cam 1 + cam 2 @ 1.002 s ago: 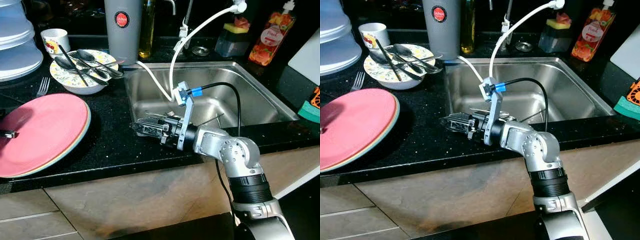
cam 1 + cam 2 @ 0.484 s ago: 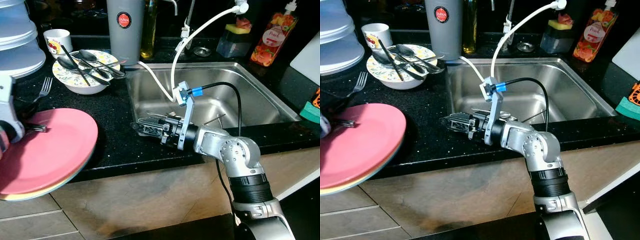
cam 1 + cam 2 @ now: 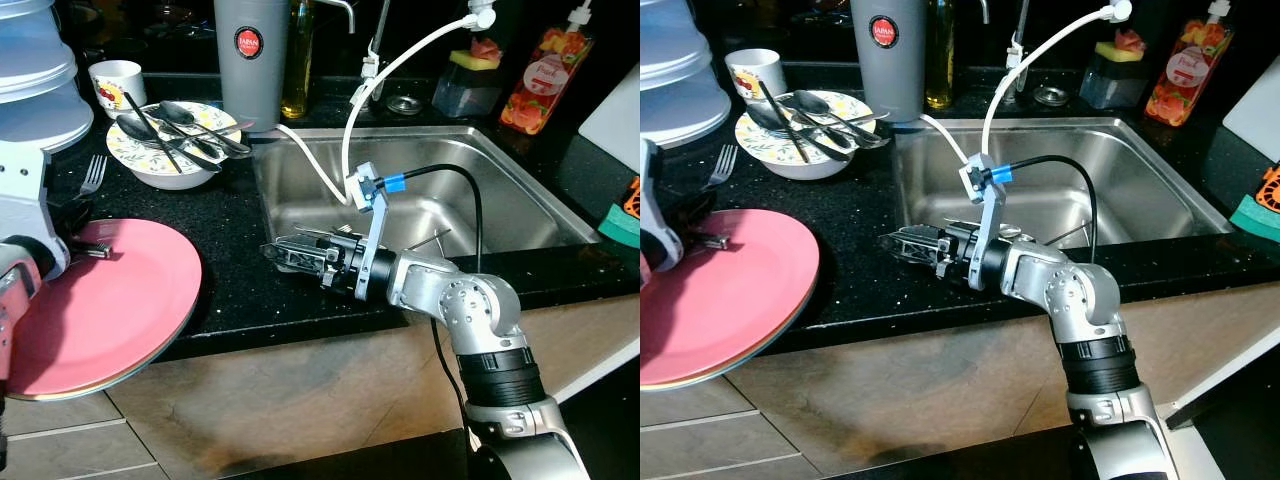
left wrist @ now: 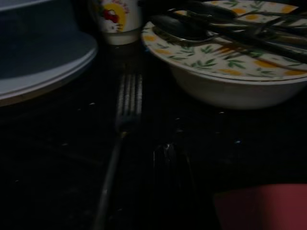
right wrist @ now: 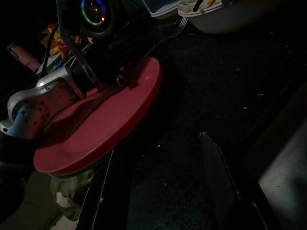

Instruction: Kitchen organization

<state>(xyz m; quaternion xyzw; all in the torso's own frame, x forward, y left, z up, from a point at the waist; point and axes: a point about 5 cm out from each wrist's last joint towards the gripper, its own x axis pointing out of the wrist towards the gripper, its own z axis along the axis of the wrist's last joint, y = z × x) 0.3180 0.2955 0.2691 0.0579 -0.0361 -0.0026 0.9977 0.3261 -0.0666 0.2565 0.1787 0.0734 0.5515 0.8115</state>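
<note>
Pink and glossy, the plate (image 3: 100,305) now rests on the black desk (image 3: 225,235), jutting past its front edge; a second ago it lay flat on that desk, and half a second ago it already jutted out much as now. The left gripper (image 3: 88,248), which was barely in sight a second ago, is over the plate's left part, not gripping it. A thin pale edge under the pink one suggests a second plate beneath, though I cannot be sure.

One fork (image 3: 90,174) lies on the desk just behind the plate. Beyond it stands one small white cup (image 3: 116,82) and one flowered bowl (image 3: 160,160) holding several spoons and dark utensils; their exact number is hard to count. One grey tumbler (image 3: 248,60) stands beside the bowl.

Further right, the right gripper (image 3: 275,250) hovers over the desk at the front left corner of the steel sink (image 3: 500,190), in the same place as before. From the right wrist view its fingers (image 5: 216,163) are spread apart with nothing between them.
</note>
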